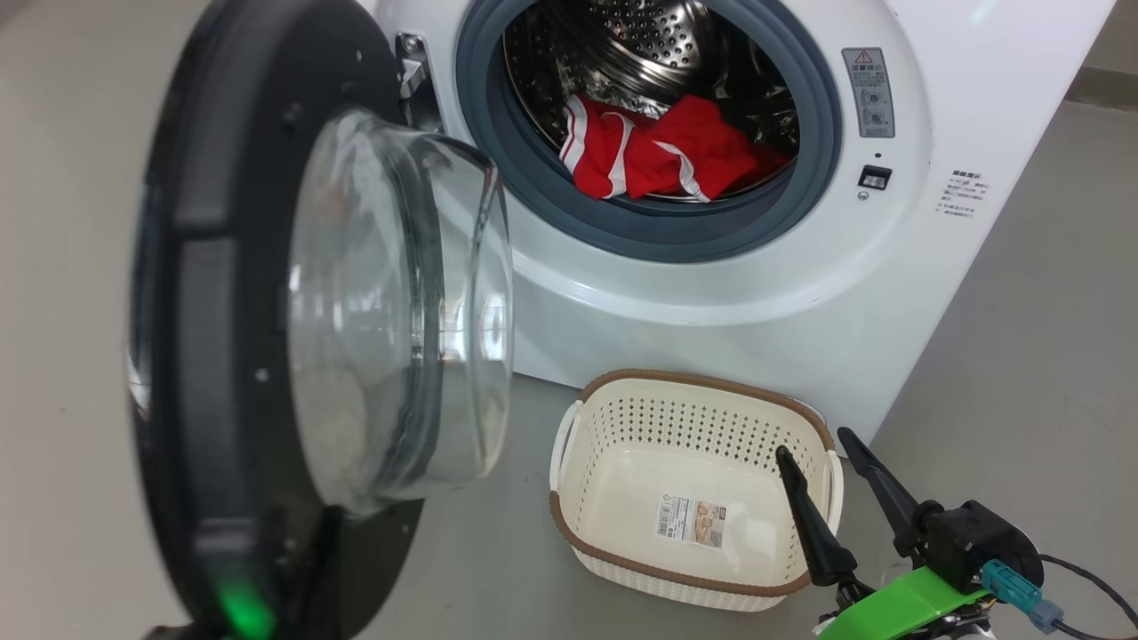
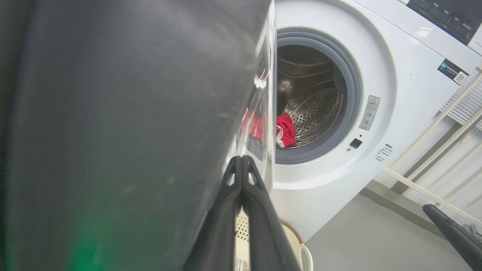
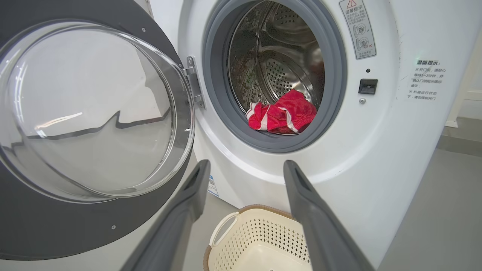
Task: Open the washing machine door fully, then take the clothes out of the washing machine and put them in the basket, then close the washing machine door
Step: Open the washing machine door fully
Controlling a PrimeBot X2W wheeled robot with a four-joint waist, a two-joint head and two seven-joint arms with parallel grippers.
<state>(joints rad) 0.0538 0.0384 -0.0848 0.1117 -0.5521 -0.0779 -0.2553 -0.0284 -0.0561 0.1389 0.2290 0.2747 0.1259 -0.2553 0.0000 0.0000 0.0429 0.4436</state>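
The washing machine door stands swung out to the left, its glass bowl bulging toward the white washing machine. Red clothes with white stripes lie at the front of the steel drum; the right wrist view looks in at these clothes. The cream basket sits on the floor below the opening, holding nothing but a label sticker. My right gripper hovers open over the basket's right rim, and its fingers frame the basket. My left gripper is shut, its tips at the door's inner face.
Grey floor surrounds the machine. A white railed rack stands to the right of the washing machine. One finger of my right gripper crosses the lower right corner of the left wrist view. A cable trails behind my right wrist.
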